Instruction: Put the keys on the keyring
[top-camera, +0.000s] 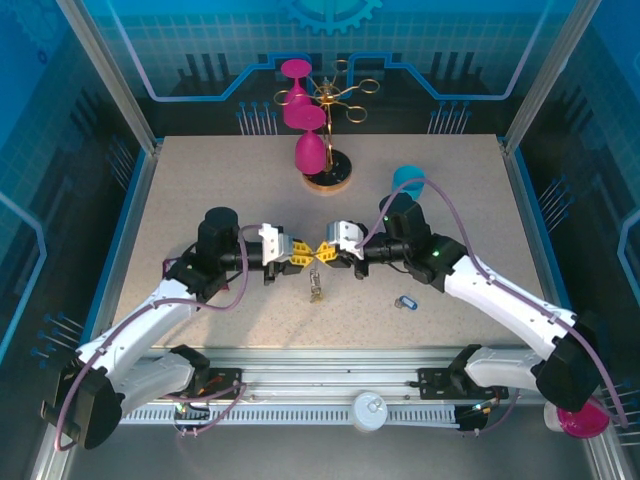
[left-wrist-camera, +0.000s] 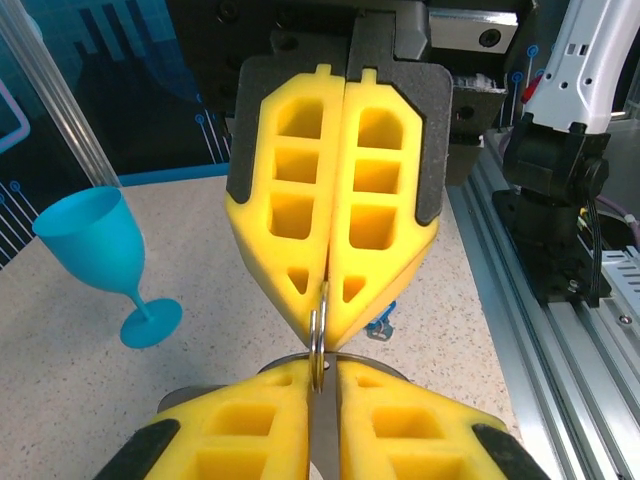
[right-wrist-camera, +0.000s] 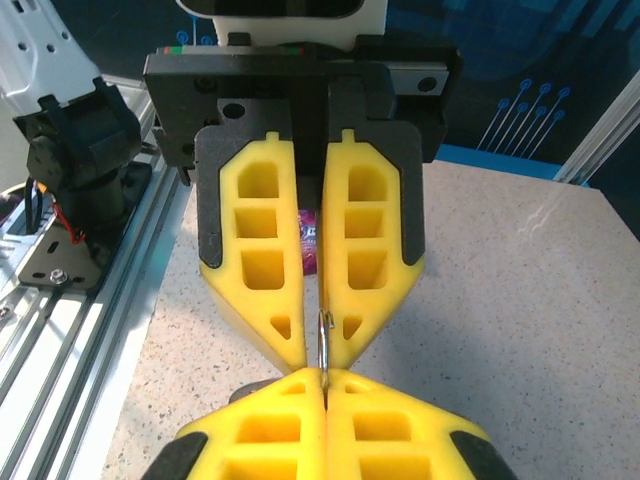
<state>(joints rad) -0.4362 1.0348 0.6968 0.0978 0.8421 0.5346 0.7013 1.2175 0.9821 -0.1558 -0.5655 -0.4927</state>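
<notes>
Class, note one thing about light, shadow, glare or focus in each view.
Top external view: even light, soft shadows fall on the beige speckled table. Left wrist view: the yellow-fingered left gripper looks slightly soft; the thin silver metal keyring is crisp. Right wrist view: a pale glare streak marks the table.

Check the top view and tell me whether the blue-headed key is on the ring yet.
No, the blue-headed key lies by itself on the table, apart from the ring pinched between the left hand and right hand.
</notes>
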